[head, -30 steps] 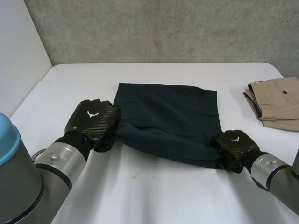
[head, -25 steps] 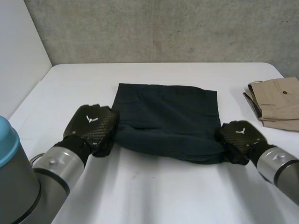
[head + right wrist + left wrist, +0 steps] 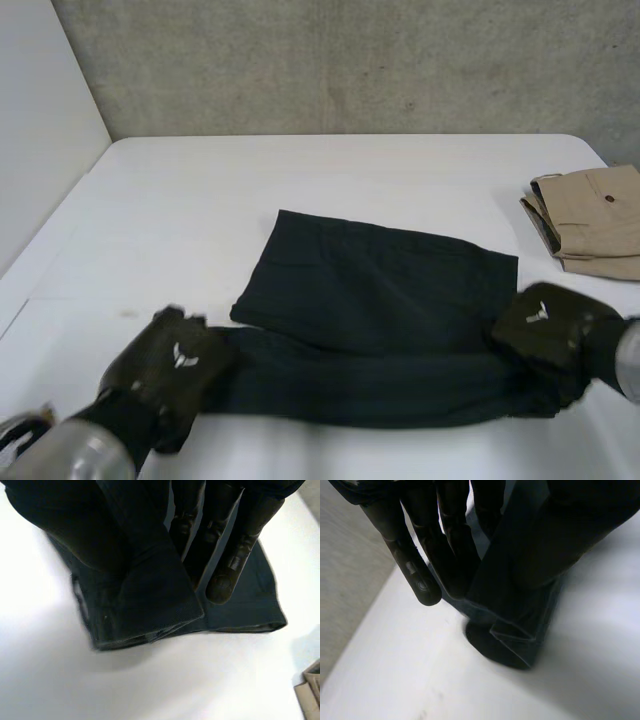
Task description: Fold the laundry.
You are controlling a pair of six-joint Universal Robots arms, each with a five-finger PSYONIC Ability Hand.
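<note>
A dark navy garment (image 3: 380, 290) lies spread on the white table (image 3: 200, 200). Its near edge is stretched between my two hands. My left hand (image 3: 170, 365) holds the near left corner. In the left wrist view its fingers (image 3: 420, 555) pinch the doubled cloth (image 3: 520, 580) against the thumb, which is over the near side of the fabric. My right hand (image 3: 545, 325) holds the near right corner. Its fingers (image 3: 230, 545) press a hemmed fold of the garment (image 3: 140, 585) the same way.
Folded tan trousers (image 3: 590, 220) lie at the table's right edge, beyond my right hand; a corner of them (image 3: 312, 695) shows in the right wrist view. A grey wall stands behind the table's far edge. Bare table stretches left of and beyond the garment.
Both hands have moved toward the table's near edge with the garment's corners. The garment has slid nearer and slightly right, and its held edge is now stretched wider.
</note>
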